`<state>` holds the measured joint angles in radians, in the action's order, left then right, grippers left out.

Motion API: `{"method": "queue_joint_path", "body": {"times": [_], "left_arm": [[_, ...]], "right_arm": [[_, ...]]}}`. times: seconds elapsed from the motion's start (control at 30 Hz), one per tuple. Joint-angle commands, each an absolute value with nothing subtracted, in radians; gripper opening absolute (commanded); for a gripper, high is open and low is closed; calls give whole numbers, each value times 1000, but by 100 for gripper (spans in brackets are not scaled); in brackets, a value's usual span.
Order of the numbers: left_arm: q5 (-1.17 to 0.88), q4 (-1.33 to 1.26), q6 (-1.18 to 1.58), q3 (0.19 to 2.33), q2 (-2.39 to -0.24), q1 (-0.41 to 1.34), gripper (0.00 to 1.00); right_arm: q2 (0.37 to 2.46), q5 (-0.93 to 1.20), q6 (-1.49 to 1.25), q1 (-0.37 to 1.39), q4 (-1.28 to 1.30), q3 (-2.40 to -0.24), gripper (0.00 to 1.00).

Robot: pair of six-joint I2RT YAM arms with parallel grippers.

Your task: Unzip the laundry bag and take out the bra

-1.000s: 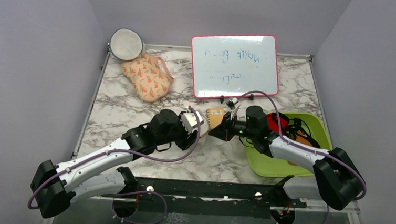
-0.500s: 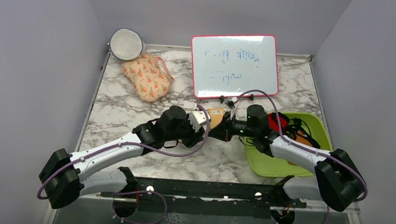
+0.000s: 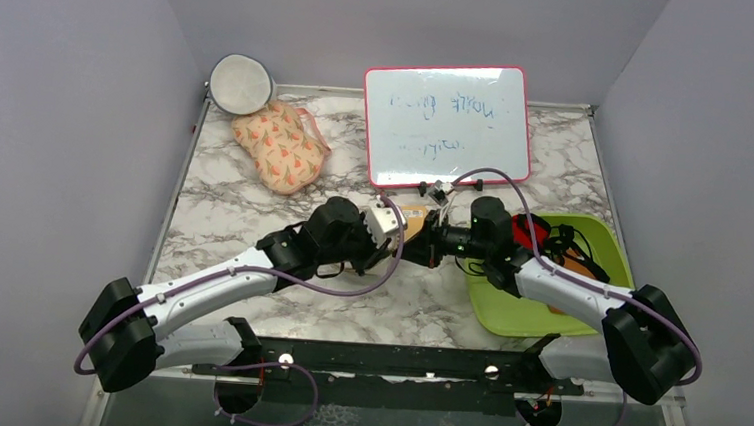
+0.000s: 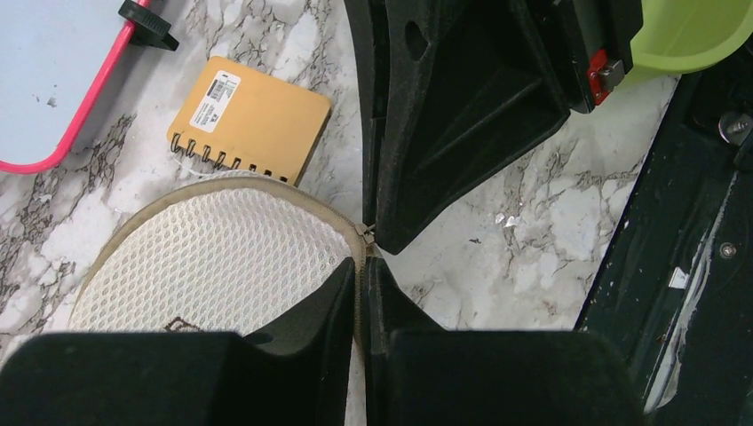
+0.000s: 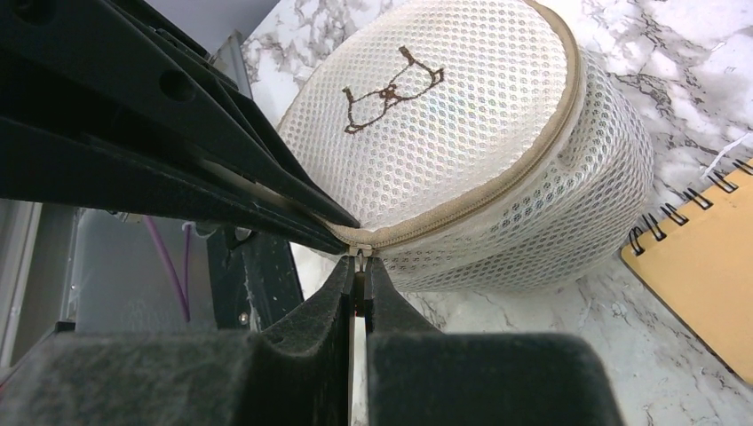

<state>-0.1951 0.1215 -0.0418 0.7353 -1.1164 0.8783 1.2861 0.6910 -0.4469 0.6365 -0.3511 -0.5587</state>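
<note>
Item: laundry bag (image 4: 213, 253), white mesh, round, held up above the marble table (image 4: 533, 222) between my two grippers, black squiggle (image 5: 391, 89) on its upper face.
Left gripper (image 4: 360, 275): pinched narrow on the bag's zip seam, at the bag's 3 o'clock in my left wrist view.
Right gripper (image 5: 358, 266): closed tight on the zip pull (image 5: 359, 293).
Orange notepad (image 4: 253, 120): just beside the bag, at its 1 o'clock.
</note>
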Motion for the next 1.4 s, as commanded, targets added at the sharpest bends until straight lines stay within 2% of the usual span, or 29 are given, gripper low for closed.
{"method": "queue_joint_path", "body": {"times": [0.0, 0.33, 0.53, 0.9, 1.03, 1.07, 1.23, 1.37], "left_arm": [[-185, 106, -67, 719, -1074, 877, 0], [-90, 99, -85, 661, -932, 877, 0], [-51, 100, -87, 654, -898, 876, 0], [-27, 119, -92, 658, -889, 877, 0], [-37, 121, -92, 662, -899, 877, 0], [-38, 122, -92, 664, -906, 878, 1], [-39, 141, -88, 685, -952, 878, 29], [-56, 148, -79, 689, -969, 879, 38]], "right_arm": [[1258, 690, -434, 644, -339, -583, 1], [1254, 438, -382, 641, -247, -614, 1], [1298, 378, -345, 623, -243, -650, 1], [1357, 439, -333, 585, -256, -683, 1], [1386, 565, -290, 587, -205, -721, 1], [1397, 604, -297, 588, -211, -724, 1], [1391, 670, -387, 606, -320, -679, 1], [1380, 680, -416, 637, -338, -680, 1]]}}
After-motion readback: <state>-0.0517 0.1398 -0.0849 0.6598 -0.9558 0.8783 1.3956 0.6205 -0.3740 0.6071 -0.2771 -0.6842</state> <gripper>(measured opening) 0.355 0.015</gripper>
